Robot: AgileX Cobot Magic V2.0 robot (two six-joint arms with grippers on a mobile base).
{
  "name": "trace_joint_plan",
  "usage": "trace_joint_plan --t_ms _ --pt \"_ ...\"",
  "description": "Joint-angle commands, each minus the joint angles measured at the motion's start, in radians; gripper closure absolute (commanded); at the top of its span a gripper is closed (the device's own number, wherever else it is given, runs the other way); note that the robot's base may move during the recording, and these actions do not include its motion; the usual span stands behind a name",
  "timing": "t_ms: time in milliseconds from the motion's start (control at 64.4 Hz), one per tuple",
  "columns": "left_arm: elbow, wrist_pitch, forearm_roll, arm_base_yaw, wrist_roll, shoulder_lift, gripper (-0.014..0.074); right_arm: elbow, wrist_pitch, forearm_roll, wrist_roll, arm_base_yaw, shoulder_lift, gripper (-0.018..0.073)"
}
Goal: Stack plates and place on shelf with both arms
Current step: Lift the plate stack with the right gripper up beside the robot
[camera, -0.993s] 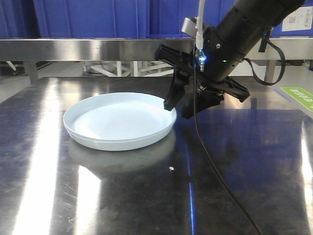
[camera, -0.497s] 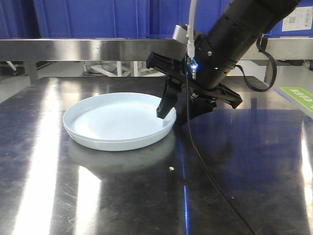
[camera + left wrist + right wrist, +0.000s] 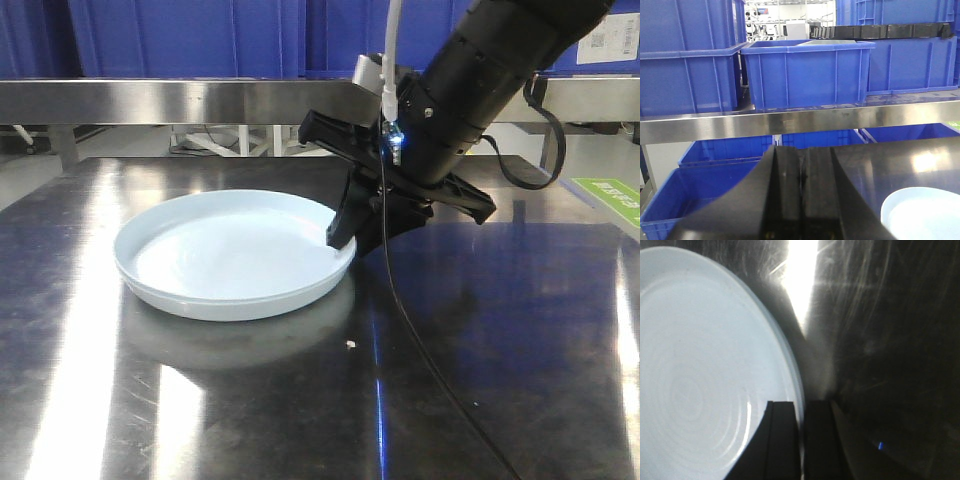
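One pale bluish-white plate (image 3: 230, 260) lies on the dark steel tabletop (image 3: 500, 350). My right gripper (image 3: 345, 238) reaches down from the upper right and is shut on the plate's right rim. In the right wrist view the plate (image 3: 700, 370) fills the left side, and the gripper (image 3: 801, 410) has one finger inside the rim and one outside. My left gripper (image 3: 802, 155) is shut on nothing and faces the shelf rail (image 3: 790, 122). A plate edge (image 3: 925, 215) shows at the lower right of that view. The shelf rail (image 3: 150, 100) runs behind the table.
Big blue crates (image 3: 805, 75) stand on the shelf, with more below its rail (image 3: 715, 155). Crates (image 3: 180, 35) also fill the top of the front view. A black cable (image 3: 420, 320) hangs from the right arm across the table. A small white speck (image 3: 350, 345) lies in front of the plate.
The right gripper came down and closed on the plate's right rim. The plate then shifted left across the table.
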Motion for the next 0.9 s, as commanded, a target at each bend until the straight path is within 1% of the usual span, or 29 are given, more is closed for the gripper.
trace_joint_plan --t_ms 0,124,357,435,497,559,714,776,885 --pt "-0.036 -0.089 -0.002 0.002 -0.006 0.011 0.0513 -0.026 -0.043 0.022 -0.003 -0.003 -0.088 0.0529" --pt "-0.036 -0.089 -0.002 0.002 -0.006 0.011 0.0513 -0.026 -0.076 0.022 -0.003 -0.005 -0.143 0.0529" --pt "-0.036 -0.089 -0.002 0.002 -0.006 0.011 0.0513 -0.026 -0.063 0.021 -0.003 -0.005 -0.216 0.0529" --pt "-0.036 -0.089 -0.002 0.002 -0.006 0.011 0.0513 -0.026 -0.086 0.013 -0.004 -0.005 -0.231 0.0529" --pt "-0.036 -0.089 -0.002 0.002 -0.006 0.011 0.0513 -0.016 -0.137 -0.007 -0.005 -0.005 -0.249 0.0529" --pt "-0.036 -0.089 -0.002 0.002 -0.006 0.011 0.0513 0.010 -0.221 -0.045 -0.006 -0.005 -0.274 0.0529" --pt "-0.036 -0.089 -0.002 0.002 -0.006 0.011 0.0513 0.132 -0.404 -0.143 -0.006 -0.008 -0.369 0.0529" --pt "-0.036 -0.089 -0.002 0.002 -0.006 0.011 0.0513 0.194 -0.478 -0.183 -0.006 -0.022 -0.419 0.0529" --pt "-0.036 -0.089 -0.002 0.002 -0.006 0.011 0.0513 0.304 -0.607 -0.224 -0.006 -0.062 -0.508 0.0529"
